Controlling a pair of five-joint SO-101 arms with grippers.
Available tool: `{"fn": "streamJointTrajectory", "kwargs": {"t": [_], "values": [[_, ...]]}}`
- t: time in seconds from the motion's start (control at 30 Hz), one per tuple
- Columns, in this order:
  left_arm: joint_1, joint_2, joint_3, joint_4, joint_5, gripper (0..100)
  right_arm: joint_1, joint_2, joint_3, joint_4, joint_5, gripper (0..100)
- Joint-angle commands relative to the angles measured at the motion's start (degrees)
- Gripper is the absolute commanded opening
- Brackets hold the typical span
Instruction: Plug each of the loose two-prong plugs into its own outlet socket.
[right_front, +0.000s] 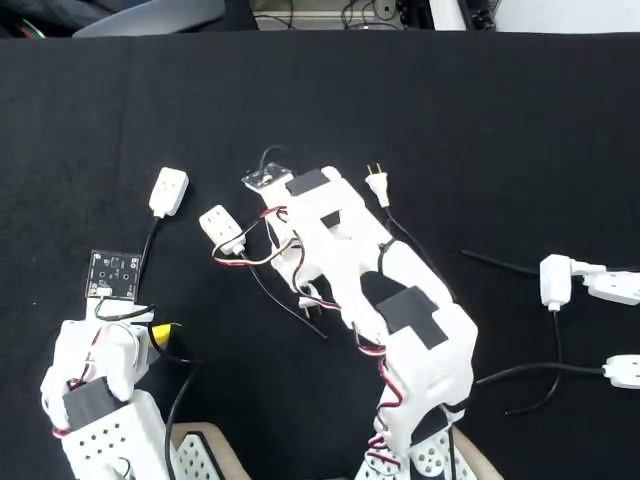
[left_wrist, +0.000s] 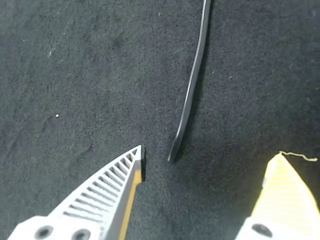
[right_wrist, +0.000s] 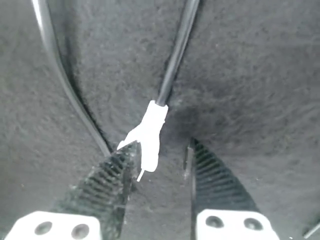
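Plug (right_wrist: 151, 131) between spread right tool (right_wrist: 160, 148) jaws.

Left white plastic arm (right_front: 100, 400) is sitting folded up down at 7 o'clock, its white-and-yellow gripper (left_wrist: 207, 155) hanging wide open. Right white plastic arm (right_front: 400, 300) is lying stretched from 6 toward 11 o'clock, its black-fingered gripper (right_wrist: 162, 145) pointing down with the jaws parted a bit.

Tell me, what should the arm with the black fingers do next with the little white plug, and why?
Probably close the right gripper on the white plug. Its fingers stand open with the plug lying between them on the black cloth, not gripped, so a gentle squeeze should take hold of it before it is lifted.
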Motion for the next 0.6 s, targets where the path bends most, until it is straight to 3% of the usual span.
{"fn": "streamJointTrajectory", "kwargs": {"t": [0.0, 0.57], "values": [[0.75, -0.26, -0.04, -0.88, -0.70, 37, -0.97, -1.89, 0.22, -1.05, -0.88, 10.0], [0.75, -0.26, -0.04, -0.97, -0.62, 37, -5.71, 12.70, -10.33, 6.24, -3.43, 9.5]]}}
